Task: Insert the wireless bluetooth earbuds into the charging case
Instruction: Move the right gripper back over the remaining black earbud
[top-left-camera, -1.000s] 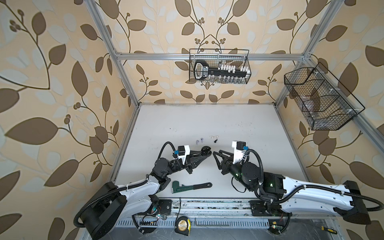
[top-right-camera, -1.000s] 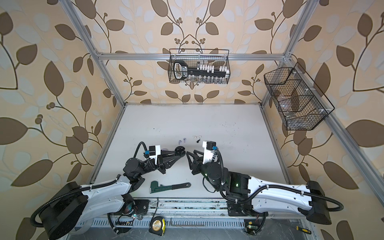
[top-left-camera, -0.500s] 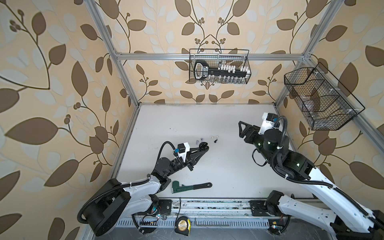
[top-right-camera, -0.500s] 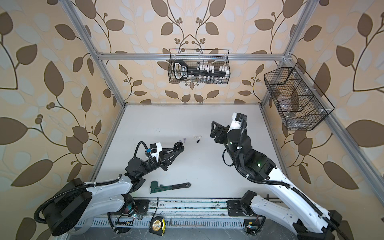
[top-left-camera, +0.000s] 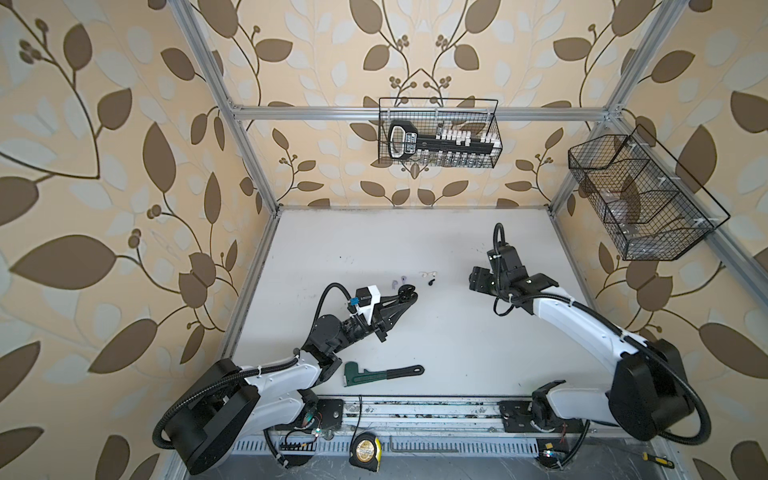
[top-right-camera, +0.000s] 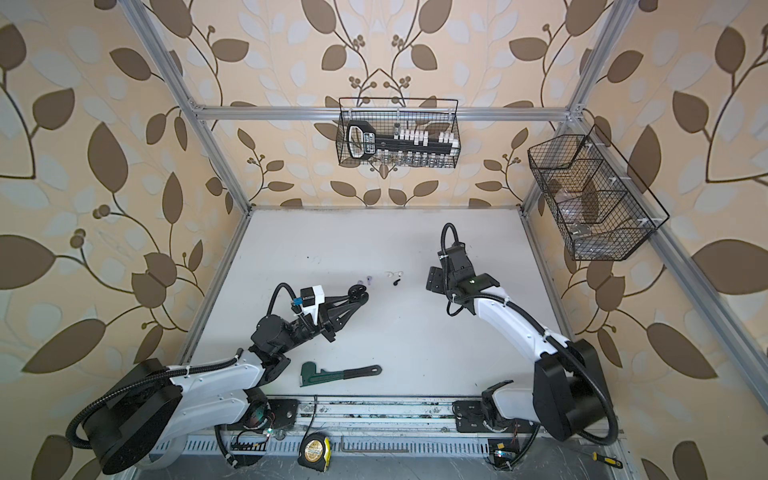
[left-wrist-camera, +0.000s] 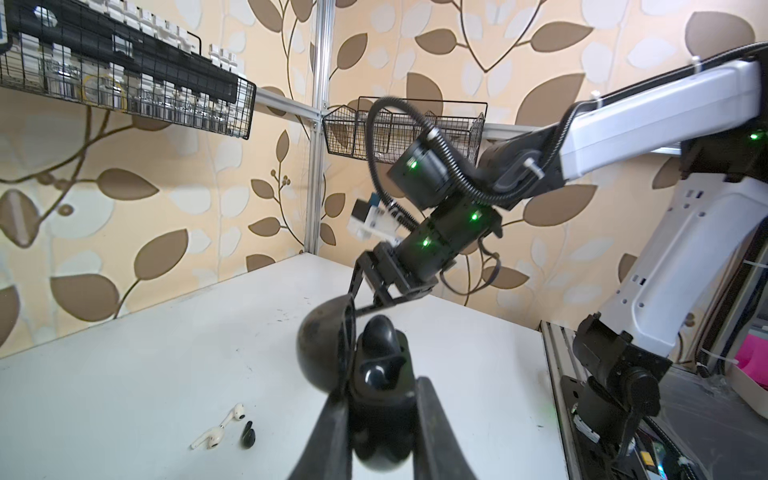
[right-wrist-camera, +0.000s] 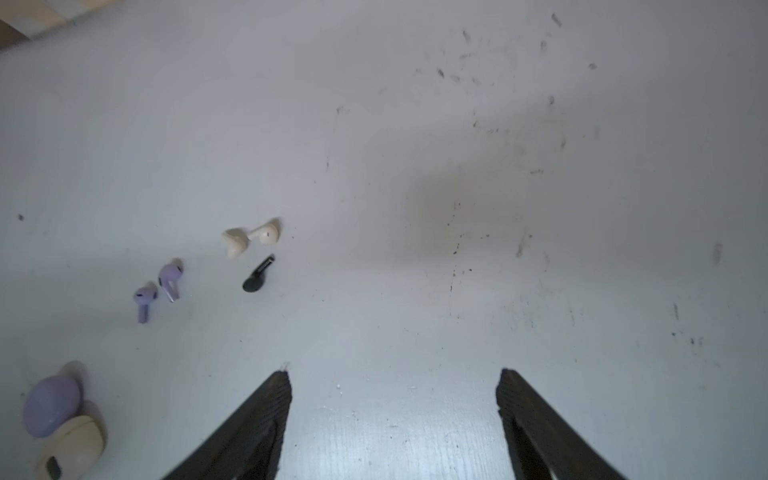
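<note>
Left wrist view: the left gripper (left-wrist-camera: 378, 395) pinches a black charging case (left-wrist-camera: 361, 374), lid hinged open, between its fingers. In both top views, two white earbuds (top-left-camera: 424, 274) and one black earbud (top-left-camera: 431, 283) lie on the table (top-left-camera: 415, 241) at about one o'clock from that gripper, two lilac earbuds (top-left-camera: 394, 285) at eleven. At three o'clock, well apart, the right gripper (right-wrist-camera: 392, 372) hangs above the table, fingers spread wide, holding nothing.
</note>
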